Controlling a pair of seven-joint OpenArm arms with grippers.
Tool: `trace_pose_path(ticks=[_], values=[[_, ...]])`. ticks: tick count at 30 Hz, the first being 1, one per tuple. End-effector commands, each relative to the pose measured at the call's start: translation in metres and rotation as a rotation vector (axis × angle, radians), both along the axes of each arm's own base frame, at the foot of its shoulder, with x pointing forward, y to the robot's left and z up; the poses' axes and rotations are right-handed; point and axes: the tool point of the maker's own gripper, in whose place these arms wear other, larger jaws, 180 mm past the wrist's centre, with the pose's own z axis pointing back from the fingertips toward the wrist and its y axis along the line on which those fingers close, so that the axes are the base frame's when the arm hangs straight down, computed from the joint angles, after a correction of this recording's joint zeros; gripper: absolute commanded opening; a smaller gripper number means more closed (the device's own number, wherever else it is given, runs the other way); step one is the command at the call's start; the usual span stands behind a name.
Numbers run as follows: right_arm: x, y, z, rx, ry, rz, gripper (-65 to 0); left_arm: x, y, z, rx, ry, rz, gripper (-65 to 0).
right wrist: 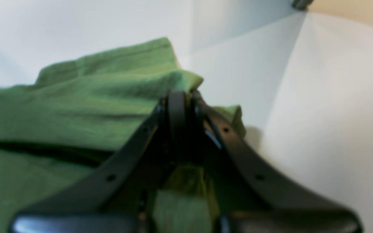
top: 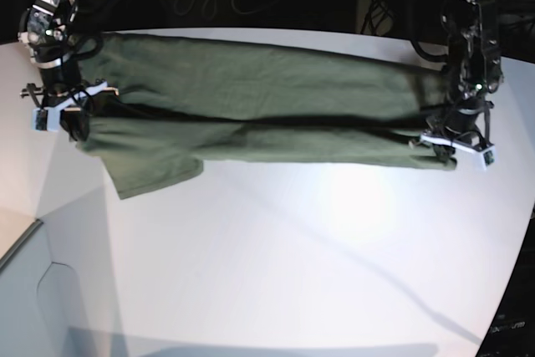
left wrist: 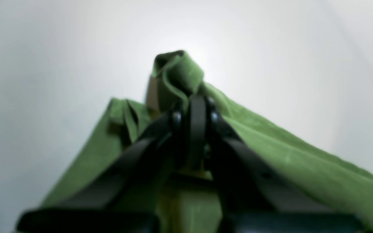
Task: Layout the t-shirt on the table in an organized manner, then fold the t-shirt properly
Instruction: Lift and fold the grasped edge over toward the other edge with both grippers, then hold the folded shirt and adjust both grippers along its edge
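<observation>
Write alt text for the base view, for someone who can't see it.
An olive-green t-shirt is stretched in a long folded band across the far part of a white table, with each end pinched in a shut robot hand: the right hand at the view's left, the left hand at its right. One sleeve hangs down near the right hand.

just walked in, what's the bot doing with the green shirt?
Mid-fold, by the look of it. Both arms hold the t-shirt stretched across the table. The left gripper is shut on one end of the cloth and the right gripper on the other. The near edge looks doubled over lengthwise, and one sleeve hangs out near the right gripper.
</observation>
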Motion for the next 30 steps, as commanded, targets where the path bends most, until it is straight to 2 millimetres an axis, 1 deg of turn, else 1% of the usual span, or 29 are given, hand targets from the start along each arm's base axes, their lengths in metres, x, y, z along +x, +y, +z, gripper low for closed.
trace_pose_path(ticks=[1, 3, 6, 10, 12, 13, 14, 15, 17, 18, 20, 22, 23, 26, 30], values=[[0.002, -0.004, 0.012, -0.012, -0.044, 0.001, -65.0, 0.004, 0.009, 0.01, 0.016, -0.038, 0.015, -64.9], [-0.003, -0.004, 0.007, -0.014, -0.024, 0.005, -65.0, -0.004, 0.009, 0.004, 0.004, -0.023, 0.033, -64.9], [-0.01, -0.003, 0.003, -0.014, -0.006, 0.007, -65.0, -0.013, 0.015, 0.0, -0.005, -0.009, 0.064, -64.9], [-0.012, -0.003, 0.001, -0.014, 0.001, 0.007, -65.0, -0.017, 0.014, -0.004, -0.001, 0.004, 0.058, -64.5], [-0.016, -0.004, -0.002, -0.017, 0.015, 0.01, -65.0, -0.017, 0.012, -0.004, -0.005, 0.007, 0.055, -64.2], [-0.018, -0.003, -0.003, -0.018, 0.02, 0.011, -63.4, -0.018, 0.012, -0.006, -0.011, 0.014, 0.054, -62.9], [-0.018, -0.001, -0.005, -0.017, 0.032, 0.019, -60.3, -0.02, 0.011, -0.008, -0.019, 0.033, 0.052, -60.3], [-0.018, 0.0, -0.008, -0.016, 0.053, 0.025, -56.5, -0.022, 0.009, -0.011, -0.029, 0.058, 0.046, -56.5], [-0.02, -0.003, -0.009, -0.024, 0.07, 0.022, -49.2, -0.025, 0.006, -0.014, -0.045, 0.09, 0.034, -49.3], [-0.02, -0.003, -0.009, -0.025, 0.071, 0.021, -45.8, -0.024, 0.004, -0.01, -0.048, 0.091, 0.025, -45.5], [-0.02, -0.004, -0.008, -0.026, 0.071, 0.02, -41.6, -0.024, 0.001, -0.004, -0.045, 0.085, 0.013, -40.3], [-0.018, -0.005, -0.005, -0.031, 0.062, 0.02, -39.4, -0.025, 0.0, 0.005, -0.032, 0.06, 0.006, -37.4], [-0.016, -0.005, -0.001, -0.038, 0.052, 0.022, -39.0, -0.024, 0.0, 0.012, -0.026, 0.046, 0.004, -37.0], [-0.011, -0.003, 0.014, -0.059, 0.018, 0.029, -38.3, -0.024, 0.013, 0.036, 0.001, -0.012, 0.026, -36.9], [-0.003, 0.0, 0.03, -0.076, -0.023, 0.034, -38.3, -0.024, 0.026, 0.057, 0.029, -0.061, 0.055, -36.8]])
